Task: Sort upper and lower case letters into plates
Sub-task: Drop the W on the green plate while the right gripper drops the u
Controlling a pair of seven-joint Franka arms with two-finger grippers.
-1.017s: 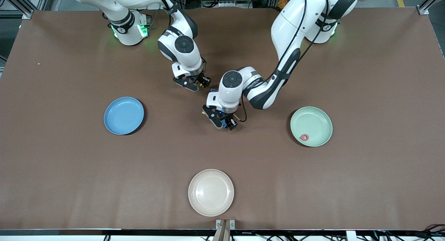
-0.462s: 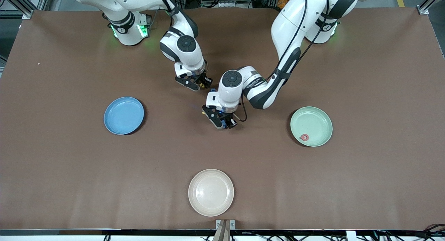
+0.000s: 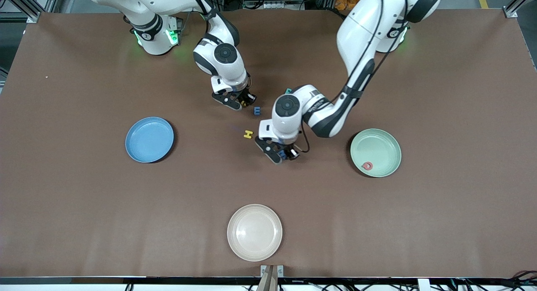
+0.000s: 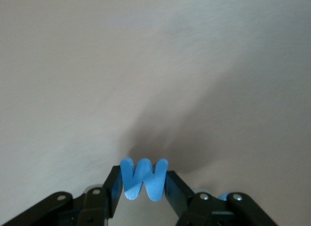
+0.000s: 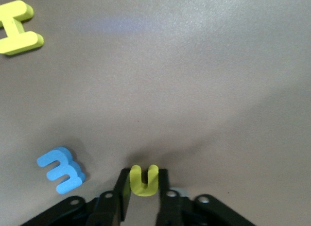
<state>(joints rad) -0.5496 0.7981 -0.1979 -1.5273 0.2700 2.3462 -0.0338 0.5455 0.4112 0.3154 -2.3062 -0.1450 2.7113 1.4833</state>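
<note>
Brown table [image 3: 84, 207], left gripper [image 4: 144, 187] jaws clamping blue w [image 4: 144, 179], right gripper [image 5: 144, 189] jaws seemingly clamping yellow u [image 5: 144, 180]

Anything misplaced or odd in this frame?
Nothing stands out. Left end effector holds a blue w, right end effector a yellow u; one red letter lies in the green plate.

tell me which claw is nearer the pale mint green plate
Left. The left claw, shut on a small blue letter w, is over the open table, nearer the pale mint green plate. The right claw, gripping a small yellow letter u, sits toward the right arm's end.
</note>
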